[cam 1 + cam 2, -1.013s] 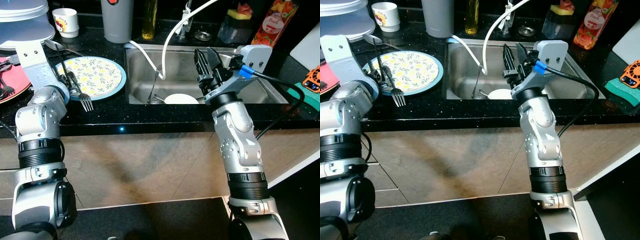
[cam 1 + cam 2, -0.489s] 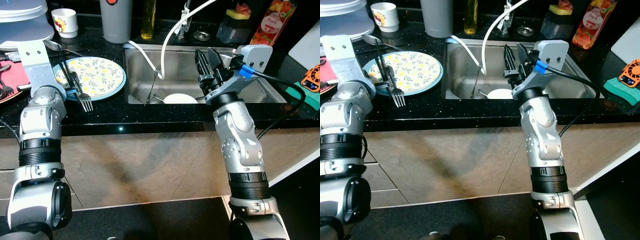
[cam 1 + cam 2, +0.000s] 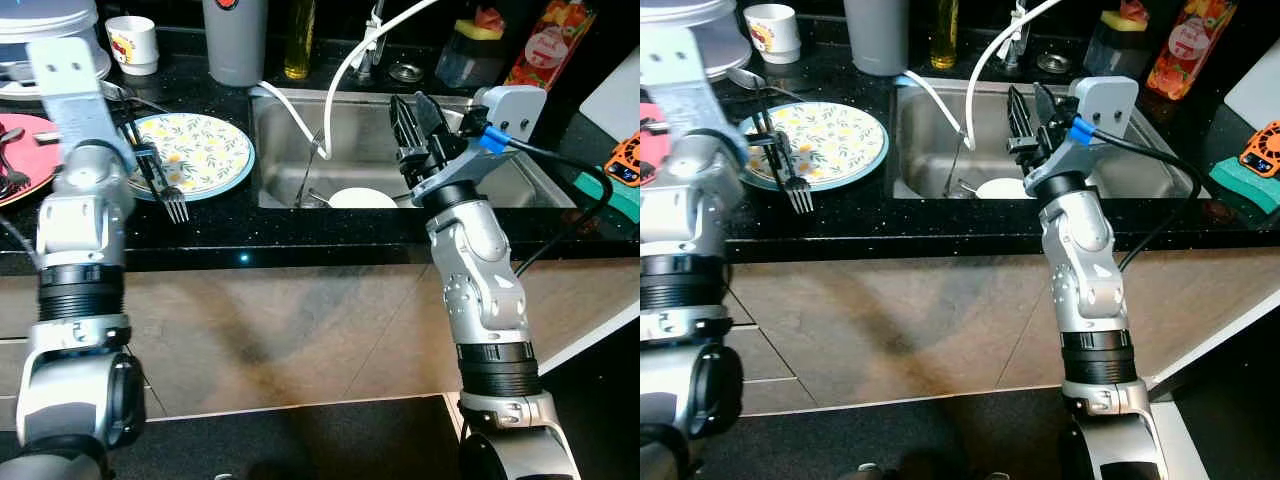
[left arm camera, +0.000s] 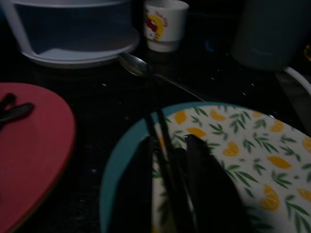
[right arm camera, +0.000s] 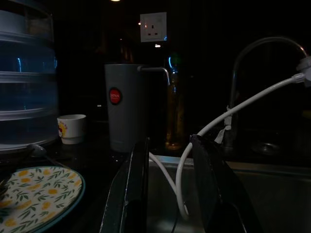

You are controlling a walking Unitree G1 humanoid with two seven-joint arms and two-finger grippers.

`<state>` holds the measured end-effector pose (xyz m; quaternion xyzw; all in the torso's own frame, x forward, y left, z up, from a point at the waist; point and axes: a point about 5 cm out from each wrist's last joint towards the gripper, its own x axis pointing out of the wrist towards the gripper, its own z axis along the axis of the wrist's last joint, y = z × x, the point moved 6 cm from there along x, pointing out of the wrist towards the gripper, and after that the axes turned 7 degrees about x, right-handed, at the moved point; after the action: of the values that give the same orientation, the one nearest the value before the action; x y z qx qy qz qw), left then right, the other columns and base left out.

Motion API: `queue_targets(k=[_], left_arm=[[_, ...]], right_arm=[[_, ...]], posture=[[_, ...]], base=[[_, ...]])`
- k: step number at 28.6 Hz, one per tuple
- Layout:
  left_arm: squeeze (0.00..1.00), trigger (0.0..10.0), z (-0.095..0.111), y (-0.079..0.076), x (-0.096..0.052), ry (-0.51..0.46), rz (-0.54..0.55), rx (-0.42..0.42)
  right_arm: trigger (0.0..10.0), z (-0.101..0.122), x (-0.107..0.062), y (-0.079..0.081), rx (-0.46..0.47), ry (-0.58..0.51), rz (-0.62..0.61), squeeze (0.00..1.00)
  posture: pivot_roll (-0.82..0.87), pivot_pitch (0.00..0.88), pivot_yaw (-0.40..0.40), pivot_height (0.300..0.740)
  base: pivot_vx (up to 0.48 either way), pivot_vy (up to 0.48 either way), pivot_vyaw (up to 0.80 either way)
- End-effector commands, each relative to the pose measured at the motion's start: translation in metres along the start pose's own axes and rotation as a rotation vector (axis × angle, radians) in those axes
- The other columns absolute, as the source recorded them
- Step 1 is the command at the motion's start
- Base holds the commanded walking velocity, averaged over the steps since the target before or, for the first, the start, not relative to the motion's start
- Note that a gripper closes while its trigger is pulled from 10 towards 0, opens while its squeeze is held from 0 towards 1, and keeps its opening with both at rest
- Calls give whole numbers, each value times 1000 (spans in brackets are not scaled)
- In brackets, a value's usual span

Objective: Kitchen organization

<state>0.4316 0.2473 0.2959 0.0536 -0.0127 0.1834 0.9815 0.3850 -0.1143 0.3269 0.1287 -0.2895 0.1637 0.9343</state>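
My left gripper [image 3: 140, 150] hovers over the near left rim of a floral plate with a blue edge [image 3: 205, 150] on the black counter. It is open above a fork [image 3: 168, 192], whose tines hang out past the plate toward the counter's front edge. In the left wrist view the thin fork handle [image 4: 163, 145] runs between the two black fingers. My right gripper [image 3: 413, 115] is open with nothing in it, held above the steel sink [image 3: 510, 180]. In the sink lie a white bowl [image 3: 362, 198] and a second fork [image 3: 306, 172].
A red plate [image 3: 25, 150], a stack of white containers [image 3: 45, 40], a spoon [image 3: 112, 92] and a white cup [image 3: 131, 42] are at the back left. A grey jug [image 3: 235, 40], a white hose [image 3: 340, 70], a juice bottle [image 3: 545, 45] and a green sponge [image 3: 625, 195] ring the sink.
My left arm has moved up over the counter, its wrist now blurred, with the fork still on the plate. The right arm has stayed put.
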Motion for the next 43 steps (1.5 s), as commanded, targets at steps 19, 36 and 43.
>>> queue_targets(k=[19,36,43], left_arm=[[0,2235,-67,-6,2,259,16,-118],[0,2941,-26,5,4,63,61,-46],[1000,10000,-14,1,0,47,57,-89]], right_arm=[[10000,2,0,-7,8,1,-17,0],[10000,3,1,-6,9,-1,-14,0],[10000,4,1,-7,8,-1,-15,0]], posture=[[173,87,-95,740],[172,84,-98,740],[171,81,-98,740]], base=[[0,0,0],[0,0,0],[0,0,0]])
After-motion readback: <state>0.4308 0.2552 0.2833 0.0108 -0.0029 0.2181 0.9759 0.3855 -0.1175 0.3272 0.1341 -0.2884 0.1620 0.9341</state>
